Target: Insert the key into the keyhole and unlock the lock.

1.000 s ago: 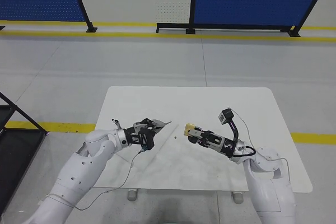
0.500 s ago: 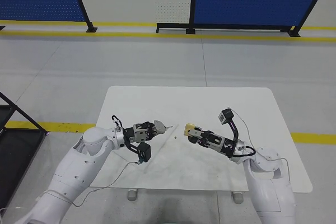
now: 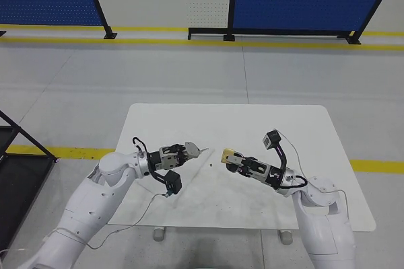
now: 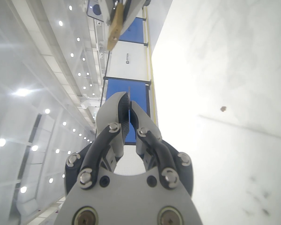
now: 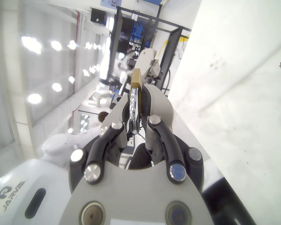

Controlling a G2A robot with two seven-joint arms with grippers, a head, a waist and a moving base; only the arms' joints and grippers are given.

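**Left gripper** point(image 4: 129, 104): fingers pinched narrow on the thin key point(image 4: 129, 92), whose blade projects beyond the fingertips toward the lock point(image 3: 227, 156). The brass lock is held above the table point(image 3: 289, 128) in the right gripper point(image 5: 138, 97), which is closed on its shackle with the lock body facing the key. Key tip and lock are near but apart. Compared with one second earlier, the left wrist has rolled, so its wrist camera point(image 3: 173, 181) now hangs on the near side of the arm. The key has edged closer to the lock. The right arm is unchanged. A small brown speck point(image 3: 211, 163) lies on the table by the gap.
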